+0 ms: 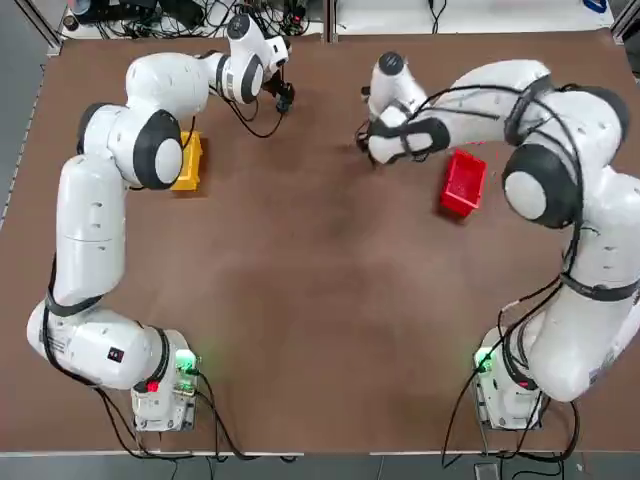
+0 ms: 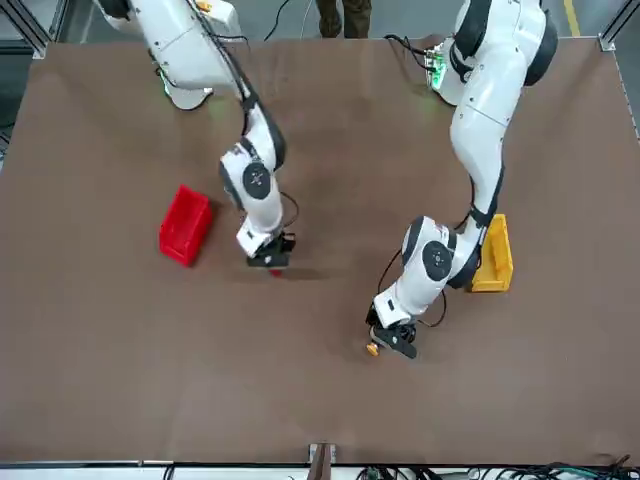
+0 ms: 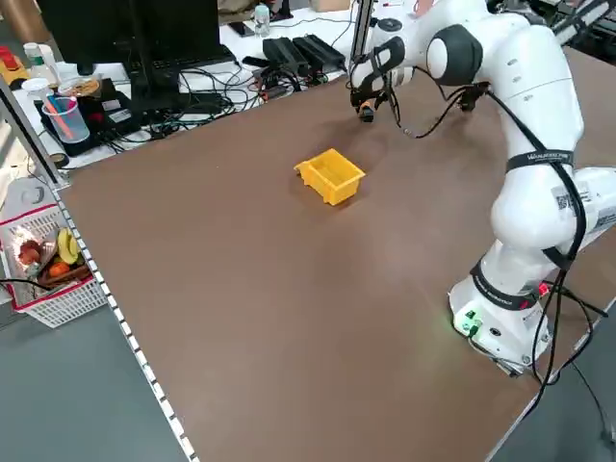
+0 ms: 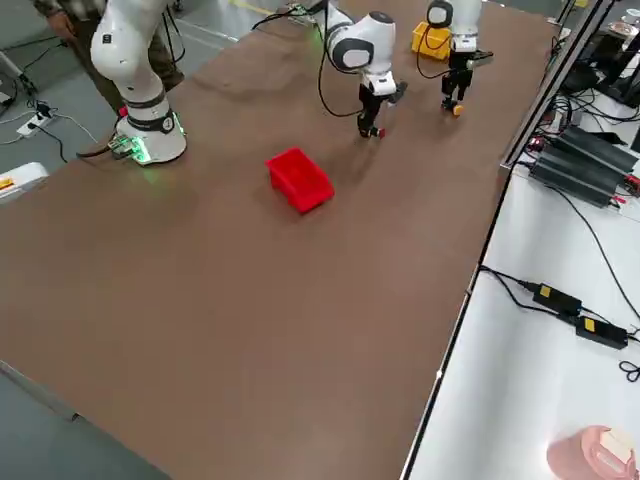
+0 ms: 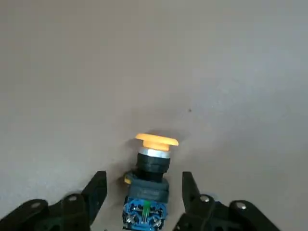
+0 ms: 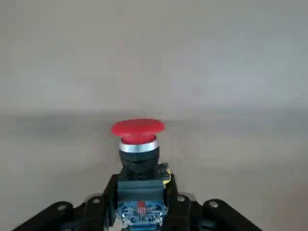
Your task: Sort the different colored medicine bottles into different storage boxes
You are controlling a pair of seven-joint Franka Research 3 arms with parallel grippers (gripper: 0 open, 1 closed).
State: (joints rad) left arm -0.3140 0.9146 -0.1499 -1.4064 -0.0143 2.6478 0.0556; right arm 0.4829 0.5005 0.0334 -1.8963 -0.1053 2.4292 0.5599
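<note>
Right gripper (image 6: 139, 211) is sitting clamped on the red-capped push button (image 6: 138, 159); the fingers (image 6: 108, 199) are pressing both sides of its dark body, with the red cap pointing away from the wrist. In the top view it is sitting just past centre at about 1 o'clock, with the red box (image 1: 463, 183) near it at its 4 o'clock, apart from it.

Left gripper (image 5: 144, 202) is straddling the orange-capped push button (image 5: 150, 173). The jaws are standing part-way apart with a visible gap on each side of the button body, so no firm grip is showing. The button is lying on the table (image 1: 320, 300), with its cap pointing away from the wrist. In the top view this gripper (image 1: 283, 98) is working at about 11 o'clock near the far edge. The yellow box (image 1: 190, 160) is sitting at its 8 o'clock, partly under the left arm's elbow, well apart from the button.

Both boxes are sitting open-top up.
</note>
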